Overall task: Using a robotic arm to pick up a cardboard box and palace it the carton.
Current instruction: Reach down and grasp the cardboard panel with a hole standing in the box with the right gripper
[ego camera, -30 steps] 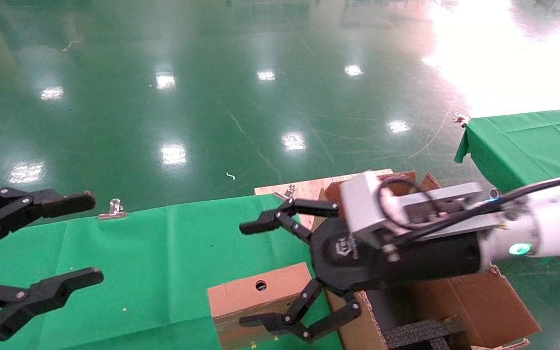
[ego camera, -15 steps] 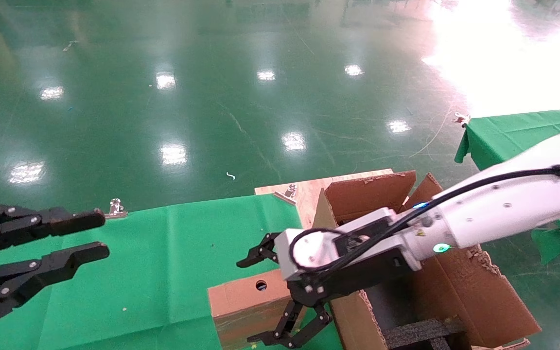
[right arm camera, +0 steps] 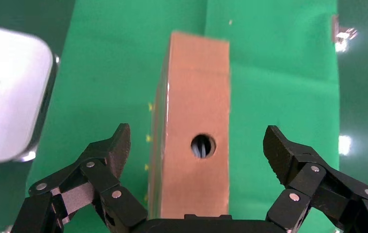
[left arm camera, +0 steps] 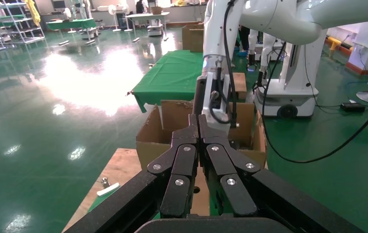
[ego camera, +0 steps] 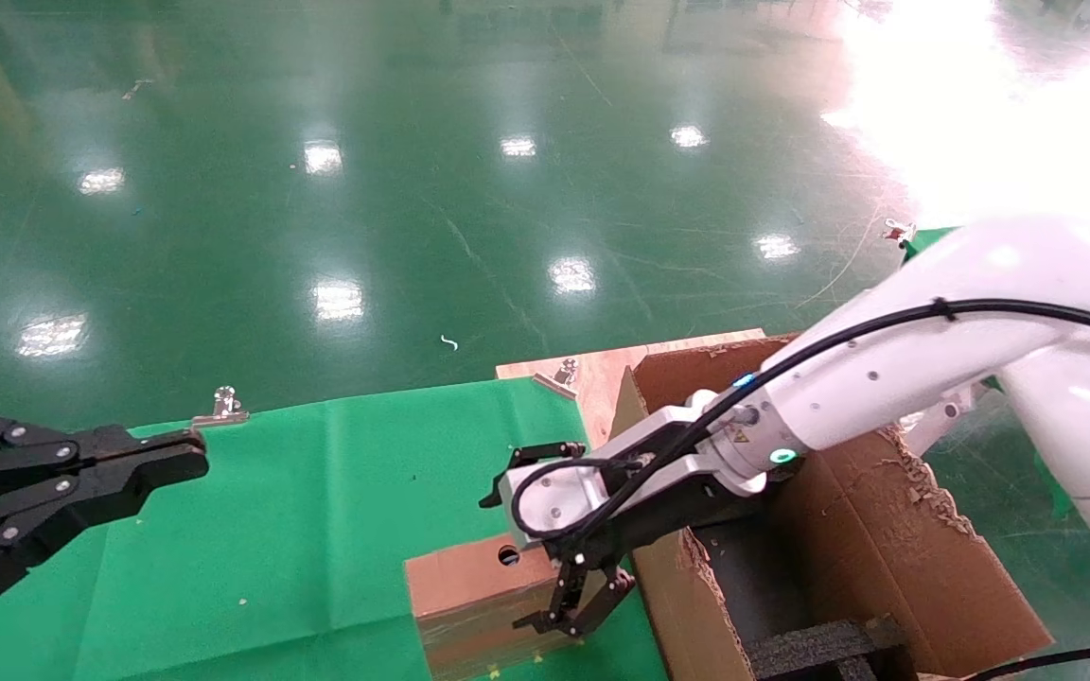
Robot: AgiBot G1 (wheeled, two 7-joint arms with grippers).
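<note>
The small flat brown cardboard box with one round hole in its top face (right arm camera: 196,141) stands on the green cloth covering the table (ego camera: 318,530), well in from the cloth's near edge, just beside the large brown corrugated carton with ragged flaps (ego camera: 876,549). The right gripper (ego camera: 554,539), black and two-fingered at the end of the white glossy robotic arm (ego camera: 895,369), hangs over the box's carton-side end, pointing down. In the right wrist view its fingers (right arm camera: 109,150) are spread wide, one on each side of the box and apart from it; the box sits between them, with the hole roughly midway, and nothing is grasped. Whether the fingertips reach below the box's top face cannot be told.

The box's long axis runs straight away from the right wrist camera, across the line between the two fingers. In the head view that axis lies roughly left to right, one end toward the carton. The holed face points up.

Compared with half a second ago, the right gripper has dropped lower and closer over the box, and the white arm has swung higher and further forward. The box has not moved. The all-black left gripper (ego camera: 143,468), at the left over the cloth, has drawn its fingers together since then; in the left wrist view its tips meet with nothing between them.
</note>
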